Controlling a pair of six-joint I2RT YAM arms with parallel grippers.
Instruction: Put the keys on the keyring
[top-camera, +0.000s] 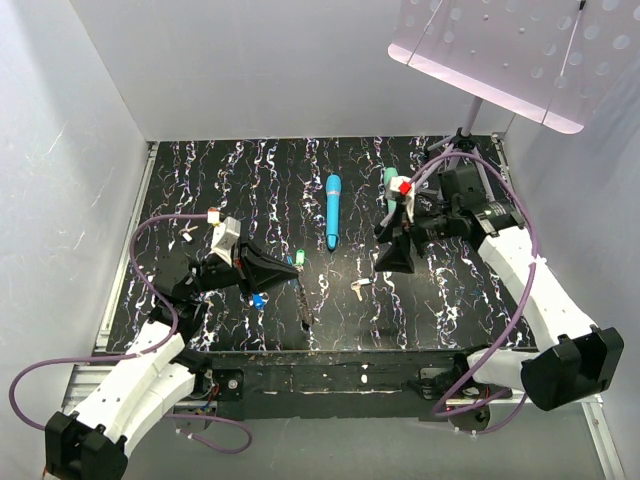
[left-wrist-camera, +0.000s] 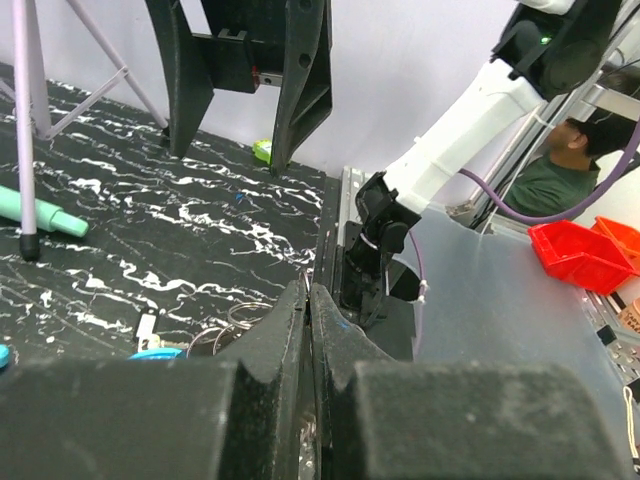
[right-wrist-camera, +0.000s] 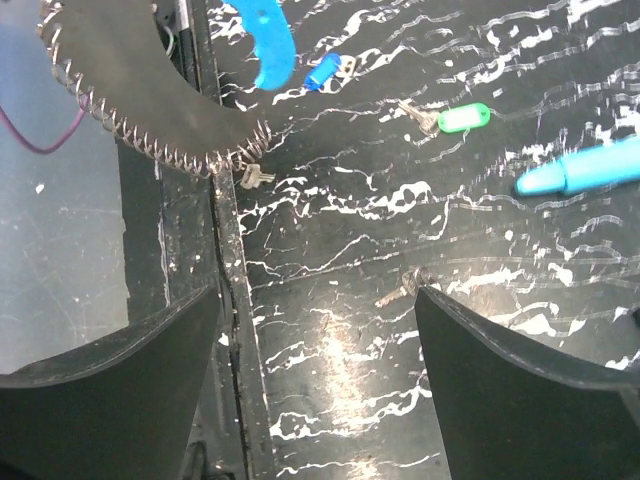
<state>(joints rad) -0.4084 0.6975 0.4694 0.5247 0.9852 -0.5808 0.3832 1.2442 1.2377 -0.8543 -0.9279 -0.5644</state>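
Note:
My left gripper (top-camera: 290, 268) (left-wrist-camera: 307, 290) is shut on the keyring, a dark curved piece edged with wire coil in the right wrist view. A small silver key (right-wrist-camera: 254, 178) sits against the coil. Loose keys lie on the mat: a green one (right-wrist-camera: 465, 118) (top-camera: 299, 258), a blue one (right-wrist-camera: 322, 70) (top-camera: 257, 299) and a pale cream one (top-camera: 360, 287) (right-wrist-camera: 397, 292). My right gripper (top-camera: 392, 250) (right-wrist-camera: 318, 292) hangs open above the mat, and the cream key is just beside its right fingertip.
A blue wand (top-camera: 332, 210) and a teal wand (top-camera: 388, 178) lie at the back of the black marbled mat (top-camera: 250, 180). A tripod (top-camera: 462, 135) stands at the back right. White walls close in three sides; the mat's near edge (right-wrist-camera: 228, 300) runs under my right gripper.

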